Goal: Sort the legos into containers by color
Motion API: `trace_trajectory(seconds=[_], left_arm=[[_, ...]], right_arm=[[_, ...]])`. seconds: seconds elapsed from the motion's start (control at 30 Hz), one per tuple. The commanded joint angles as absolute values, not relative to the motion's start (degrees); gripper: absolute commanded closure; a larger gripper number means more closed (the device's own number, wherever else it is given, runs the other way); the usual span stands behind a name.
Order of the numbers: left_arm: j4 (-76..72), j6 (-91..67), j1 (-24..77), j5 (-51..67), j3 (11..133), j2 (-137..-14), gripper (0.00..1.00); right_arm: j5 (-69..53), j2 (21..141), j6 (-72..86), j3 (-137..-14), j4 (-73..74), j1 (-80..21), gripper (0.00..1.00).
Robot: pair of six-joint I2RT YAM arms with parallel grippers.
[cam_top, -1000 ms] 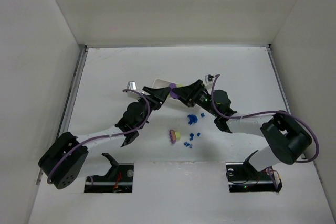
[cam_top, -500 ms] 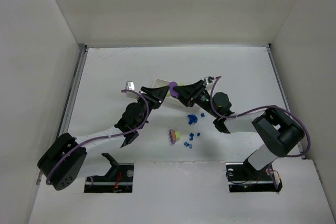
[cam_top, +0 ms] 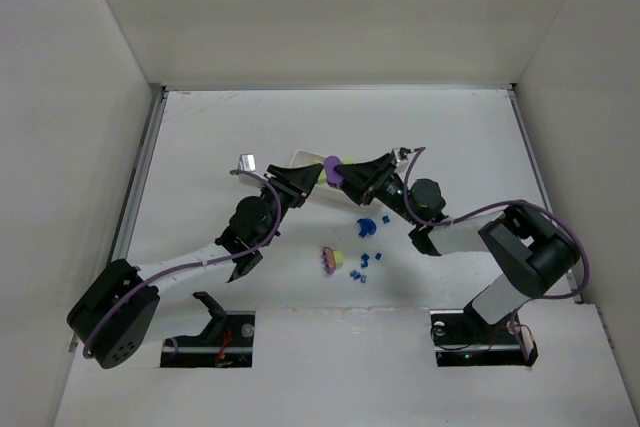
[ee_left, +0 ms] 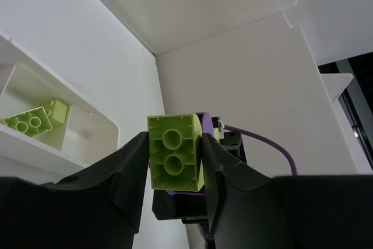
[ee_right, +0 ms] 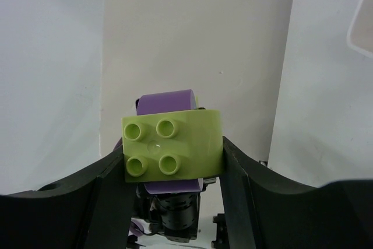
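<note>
My two grippers meet above the table's middle, joined by a small stack of bricks. My left gripper is shut on a yellow-green brick, seen from its hollow underside. My right gripper is shut on another yellow-green brick, studs facing its camera. A purple brick sits between the two and also shows behind the brick in the right wrist view. The white tray lies under the left arm and holds two yellow-green bricks. In the top view the tray is mostly hidden.
A purple and yellow-green brick pair lies on the table in front of the arms. Several tiny blue pieces are scattered to its right, down to a cluster. White walls enclose the table on three sides.
The joined grippers and brick stack have risen slightly, and the right arm's elbow has swung a little left. The left gripper has closed further; the right grip is unchanged.
</note>
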State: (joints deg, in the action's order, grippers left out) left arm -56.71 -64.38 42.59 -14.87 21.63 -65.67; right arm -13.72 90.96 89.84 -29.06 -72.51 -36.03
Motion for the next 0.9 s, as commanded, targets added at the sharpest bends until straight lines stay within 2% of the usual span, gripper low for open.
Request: trace_trajectory(seconds=[0.0, 0.53, 0.87], left_arm=[[-59.94, -62.05, 40.65, -18.54, 22.85, -63.46, 0.85], [-59.24, -61.0, 39.6, -17.4, 22.68, -63.03, 0.86], [-48.0, -58.98, 33.09, -15.65, 18.2, -50.99, 0.86]], right_arm=[[-11.69, 91.23, 90.88, -27.86, -81.21, -33.62, 0.66], [-13.8, 92.81, 88.25, -28.83, -79.72, -32.65, 0.66], [-10.29, 94.65, 81.82, -36.56, -61.97, -33.79, 0.65]])
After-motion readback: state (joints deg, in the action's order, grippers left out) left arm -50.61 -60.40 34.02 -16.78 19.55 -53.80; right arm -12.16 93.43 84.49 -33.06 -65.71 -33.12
